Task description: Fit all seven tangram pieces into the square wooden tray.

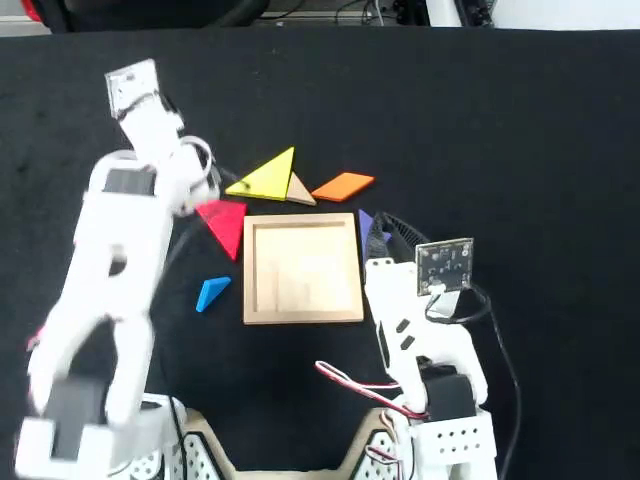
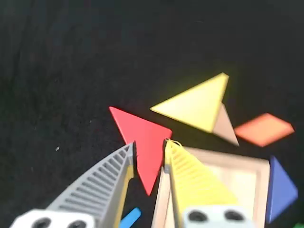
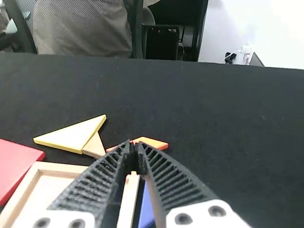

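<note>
Right now my left tool [image 2: 149, 143] is part open, moving above the table near the wide end of the red triangle [image 2: 137, 130], which lies flat on the black table [image 1: 500, 120] just off the 10 o'clock corner of the wooden tray [image 1: 300, 218]. My right tool [image 3: 133, 144] is pressed together with nothing between its tips, just outside the tray's far right corner. A dark blue triangle [image 1: 366, 222] lies just beside it at 2 o'clock. Farther out, the yellow triangle [image 1: 268, 178] lies at 12 o'clock with a small tan triangle [image 1: 300, 192] touching it. The orange parallelogram [image 1: 343, 185] is at 1 o'clock, and a small blue piece [image 1: 212, 293] is apart at 8 o'clock. The tray's floor looks bare. I judge these pieces to be thin, stiff and light, lying flush on the cloth. There is little edge to bite, and a piece will pivot or skate if squeezed off-centre. I would take the red one across its two slanting edges, nearer its middle than its point. From the high view my left arm covers that grip, and my right fingers hide most of the dark blue triangle. A green sliver at the far corner of the left wrist view could be the seventh piece, but I cannot tell.
</note>
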Robot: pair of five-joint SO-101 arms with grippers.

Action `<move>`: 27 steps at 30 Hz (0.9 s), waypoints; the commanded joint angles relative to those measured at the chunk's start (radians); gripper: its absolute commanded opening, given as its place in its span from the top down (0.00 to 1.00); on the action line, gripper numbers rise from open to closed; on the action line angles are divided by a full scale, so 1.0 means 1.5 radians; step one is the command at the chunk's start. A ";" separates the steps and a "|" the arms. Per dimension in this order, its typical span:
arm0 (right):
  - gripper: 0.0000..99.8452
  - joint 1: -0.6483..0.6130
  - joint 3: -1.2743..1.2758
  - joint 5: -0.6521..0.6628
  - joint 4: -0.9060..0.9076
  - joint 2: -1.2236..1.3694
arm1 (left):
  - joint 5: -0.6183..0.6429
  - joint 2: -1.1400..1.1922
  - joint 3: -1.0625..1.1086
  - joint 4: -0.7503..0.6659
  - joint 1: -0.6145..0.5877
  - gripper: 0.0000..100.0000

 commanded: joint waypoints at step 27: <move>0.98 -0.010 0.004 0.078 -0.031 0.105 | 0.204 0.666 -0.602 0.270 -0.014 0.67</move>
